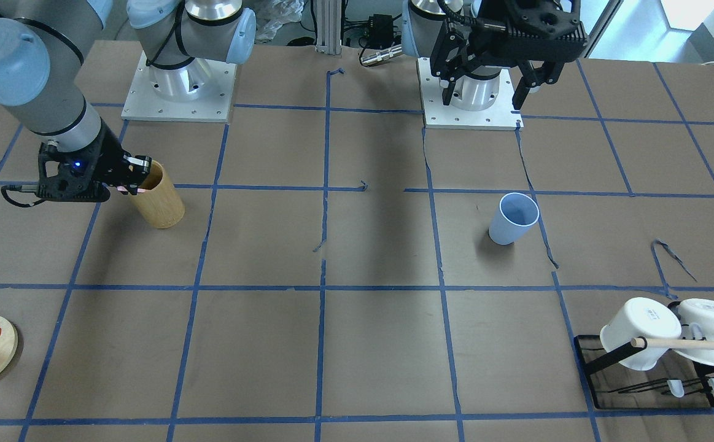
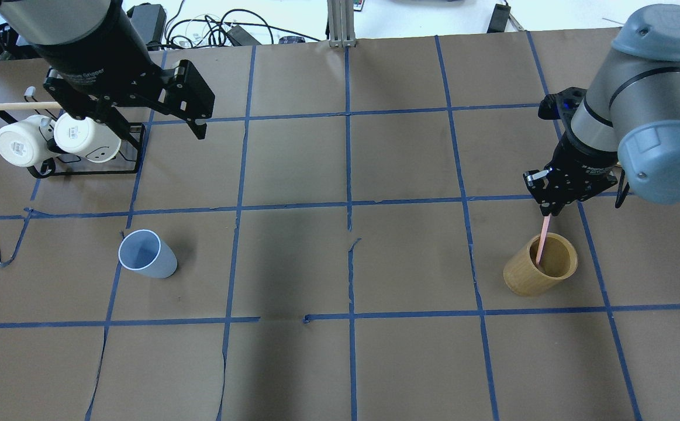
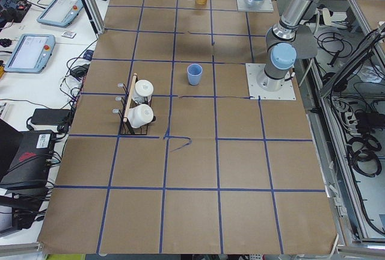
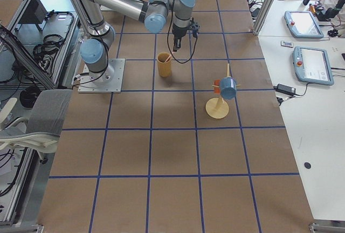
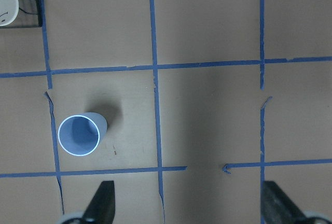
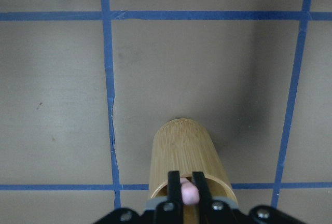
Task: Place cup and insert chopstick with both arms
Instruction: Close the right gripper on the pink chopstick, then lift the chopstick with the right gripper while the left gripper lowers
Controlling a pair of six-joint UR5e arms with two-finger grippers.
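Two claws to log. First the right claw (image 6: 187,189): still closing on the top end of the pink chopstick (image 2: 542,238), not yet pinching it between both fingertips. The stick runs down at a slight slant, its lower end inside the tan bamboo cylinder (image 2: 539,270), which stands on the counter (image 2: 345,362) in the robot's right half.

Then the left claw (image 5: 189,206): spread wide, holding nothing, hanging high over the left half and looking straight down. The light-blue cup (image 2: 147,256) stands upright on the counter below it and off to one side, mouth up and empty, well apart from the cylinder. The white mugs (image 2: 85,137) on their rack sit further out and play no part.

Judgement: the cup looks placed, so the step in hand is drawing the chopstick out of the cylinder.
- Lift along the stick's own line until the lower tip clears the rim. A sideways pull with the tip inside would likely lever on the wall, tipping the cylinder or twisting the stick in the pinch.
- The grip is at the very top, so the long free end may swing — carry it across slowly.
- Over the cup, get the tip inside the mouth before lowering.
- The cup looks light and narrows toward the base, so a tip catching the rim could topple it. The left claw could steady the wall.
- Let go only once the tip rests on the bottom.
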